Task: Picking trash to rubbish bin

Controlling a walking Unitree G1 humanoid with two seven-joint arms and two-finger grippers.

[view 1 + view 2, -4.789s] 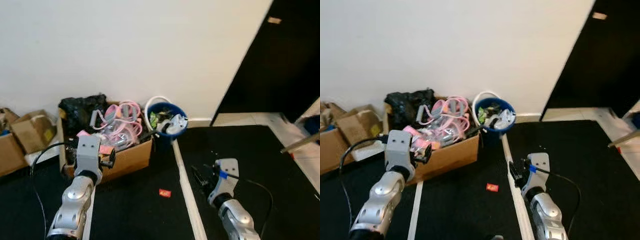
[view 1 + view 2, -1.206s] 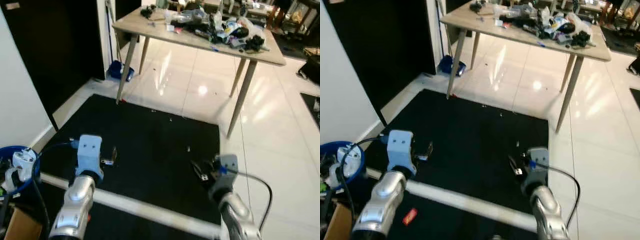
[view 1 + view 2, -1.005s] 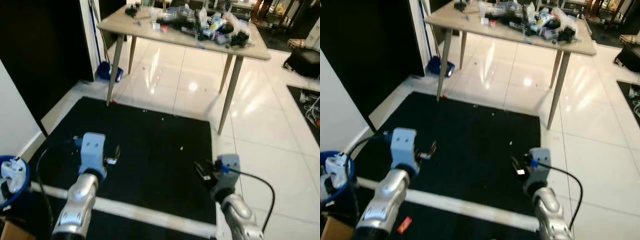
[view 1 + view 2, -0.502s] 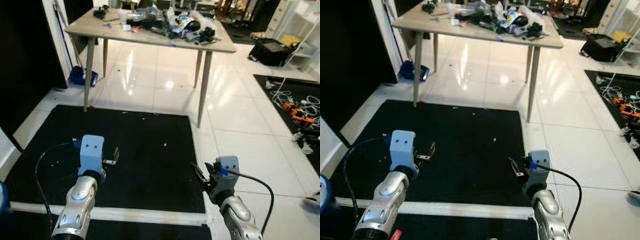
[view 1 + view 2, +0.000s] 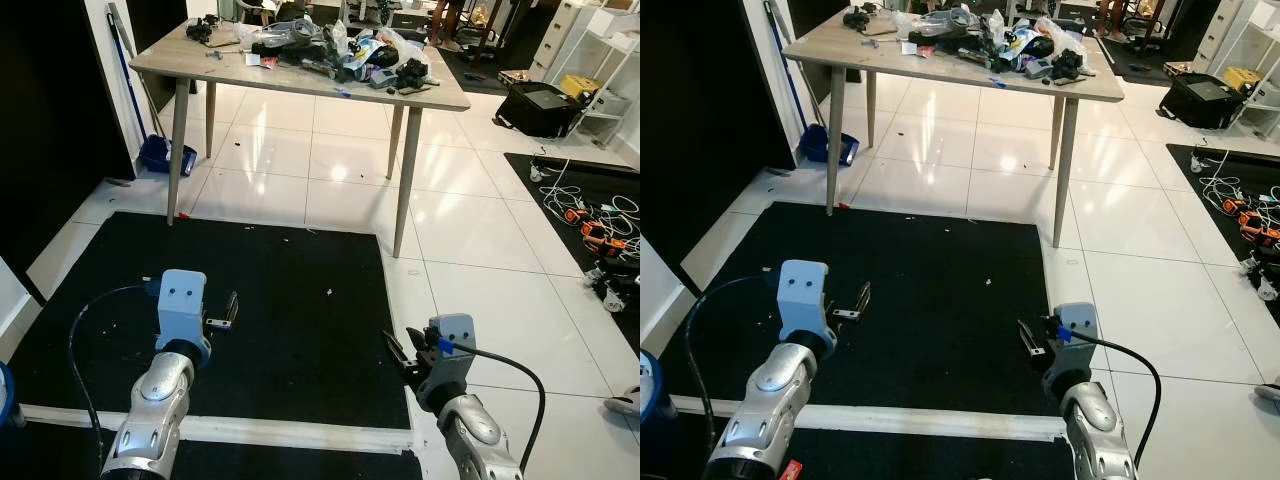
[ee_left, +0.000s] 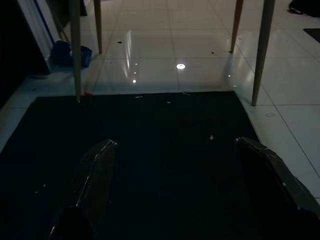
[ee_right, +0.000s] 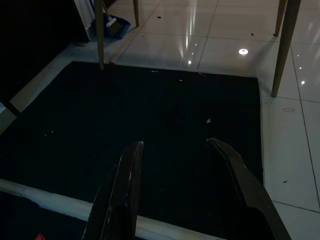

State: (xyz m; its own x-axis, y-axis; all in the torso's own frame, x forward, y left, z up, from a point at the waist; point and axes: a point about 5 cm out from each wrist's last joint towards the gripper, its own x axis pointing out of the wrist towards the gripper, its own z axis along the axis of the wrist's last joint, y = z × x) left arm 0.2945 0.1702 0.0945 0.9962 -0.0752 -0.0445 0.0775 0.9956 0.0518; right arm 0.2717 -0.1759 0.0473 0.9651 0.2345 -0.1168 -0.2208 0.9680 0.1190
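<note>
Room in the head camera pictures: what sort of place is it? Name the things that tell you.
Probably a workshop or lab room in a lived-in space: a wooden table piled with gadgets and clutter, loose cables on the floor, a black mat on glossy white tiles, and a dustpan by the wall.

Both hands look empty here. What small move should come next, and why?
Probably step forward toward the small white scrap on the black floor mat: the left hand and right hand are both open and empty, and the scrap lies ahead, beyond them.
</note>
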